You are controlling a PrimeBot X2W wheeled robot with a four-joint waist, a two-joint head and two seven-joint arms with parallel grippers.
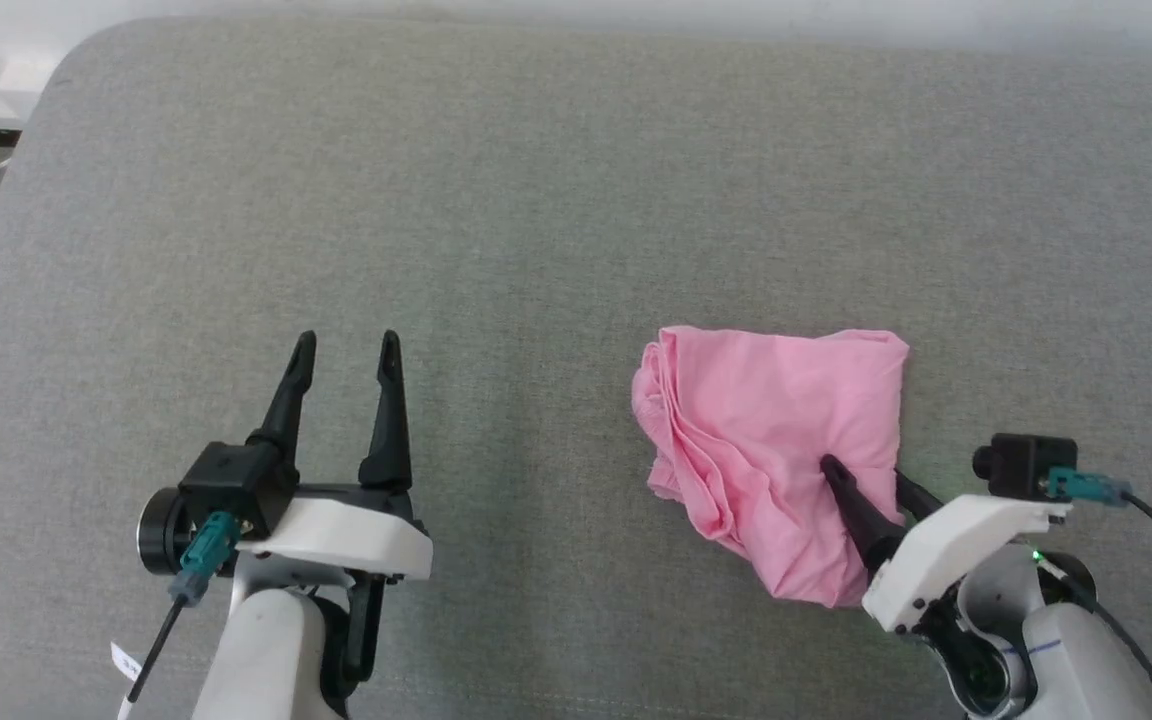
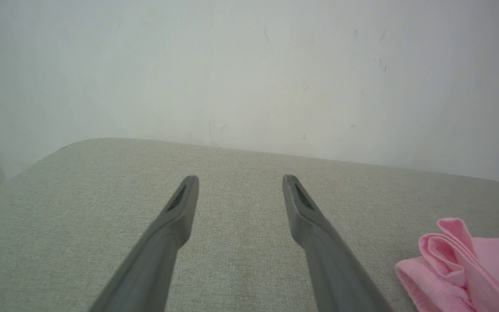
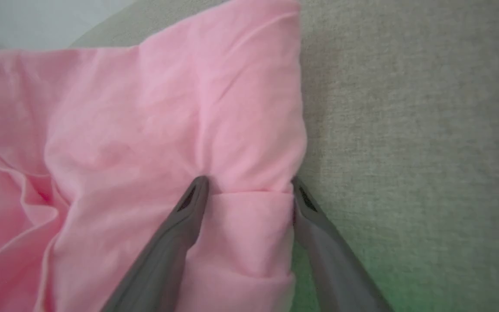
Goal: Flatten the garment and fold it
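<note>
The garment (image 2: pixel 474 268) is cut off at the left wrist view's lower right corner. Its edge hides one fingertip of my right gripper (image 1: pixel 861 470) from the head view; contact there undetermined.

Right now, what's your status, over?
Left end effector open, off the cloth. Right end effector open, astride edge of crumpled garment. Nothing blocking.

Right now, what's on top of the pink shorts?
The open right gripper: one finger rests on the shorts, the other beside their edge. Whatever lies under the folds is hidden.
</note>
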